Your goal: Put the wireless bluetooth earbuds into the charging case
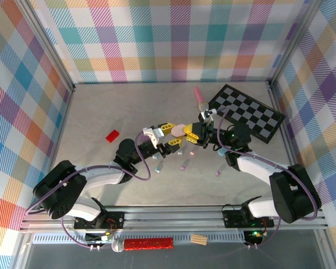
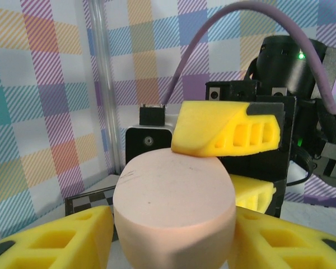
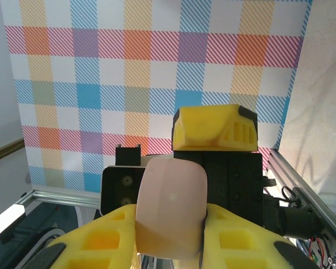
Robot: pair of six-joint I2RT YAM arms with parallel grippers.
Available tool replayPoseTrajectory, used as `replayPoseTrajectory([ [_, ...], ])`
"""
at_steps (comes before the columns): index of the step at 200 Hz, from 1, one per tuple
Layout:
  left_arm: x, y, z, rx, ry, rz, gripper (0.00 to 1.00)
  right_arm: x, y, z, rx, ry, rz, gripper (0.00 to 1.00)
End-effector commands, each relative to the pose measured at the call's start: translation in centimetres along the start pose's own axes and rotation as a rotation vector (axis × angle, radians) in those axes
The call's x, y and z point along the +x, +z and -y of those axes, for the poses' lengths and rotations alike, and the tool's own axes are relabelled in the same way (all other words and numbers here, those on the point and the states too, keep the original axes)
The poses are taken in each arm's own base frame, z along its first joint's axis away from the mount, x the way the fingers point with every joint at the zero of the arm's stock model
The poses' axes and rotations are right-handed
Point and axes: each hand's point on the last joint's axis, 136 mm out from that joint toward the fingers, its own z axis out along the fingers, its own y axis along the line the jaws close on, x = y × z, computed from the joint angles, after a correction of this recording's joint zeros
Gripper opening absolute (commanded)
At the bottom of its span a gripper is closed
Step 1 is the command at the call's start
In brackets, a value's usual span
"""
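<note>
Right gripper clamps the charging case (image 1: 179,130) aloft; left gripper is closing around it. Opposed grips probably permit prying it open.

Grey table (image 1: 101,106): red block (image 1: 112,135) left, checkerboard (image 1: 247,113) far right, pink microphone (image 1: 200,98), earbuds (image 1: 184,166) scattered centre.

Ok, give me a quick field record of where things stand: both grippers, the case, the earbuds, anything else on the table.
left gripper: closing around the pink oval plastic charging case, a finger on each side
right gripper: shut on the same case from the opposite end
case: held up by the right gripper; lid state unclear
earbuds: tiny pastel plastic earbuds lying loose on the grey table, nearer the grippers than the arm bases
other: small red block at left; black-and-white checkerboard and pink cone-shaped toy at far right
</note>
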Motion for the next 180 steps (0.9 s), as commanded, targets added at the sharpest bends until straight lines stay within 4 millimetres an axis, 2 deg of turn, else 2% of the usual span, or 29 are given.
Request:
replayPoseTrajectory([
  [1, -2.6, 0.6, 0.4, 0.024, 0.024, 0.089, 0.49, 0.2, -0.1, -0.8, -0.037, -0.036, -0.002, 0.06],
  [55, -2.5, 1.0, 0.6, 0.045, 0.004, 0.089, 0.44, 0.3, -0.1, -0.5, -0.03, -0.032, -0.007, 0.05],
  [106, -2.2, 1.0, 0.7, 0.054, -0.001, 0.079, 0.35, 0.2, -0.1, -0.6, -0.027, -0.049, -0.001, 0.08],
  [115, -2.2, 1.0, 0.8, 0.057, -0.001, 0.077, 0.34, 0.3, -0.1, -0.6, -0.019, -0.055, -0.001, 0.15],
  [135, -2.0, 0.9, 1.1, 0.072, -0.004, 0.056, 0.32, 0.5, -0.1, -0.6, 0.019, -0.086, -0.003, 0.49],
  [146, -1.6, 0.9, 1.4, 0.09, -0.005, 0.019, 0.32, 0.6, -0.2, -0.7, 0.059, -0.108, -0.002, 0.62],
  [165, -1.4, 0.5, 2.1, 0.121, -0.005, -0.042, 0.32, 1.0, -0.6, -0.6, 0.172, -0.166, 0.003, 0.77],
  [180, -1.3, 0.1, 2.2, 0.122, -0.022, -0.093, 0.32, 1.3, -1.4, -0.6, 0.293, -0.253, 0.015, 0.84],
])
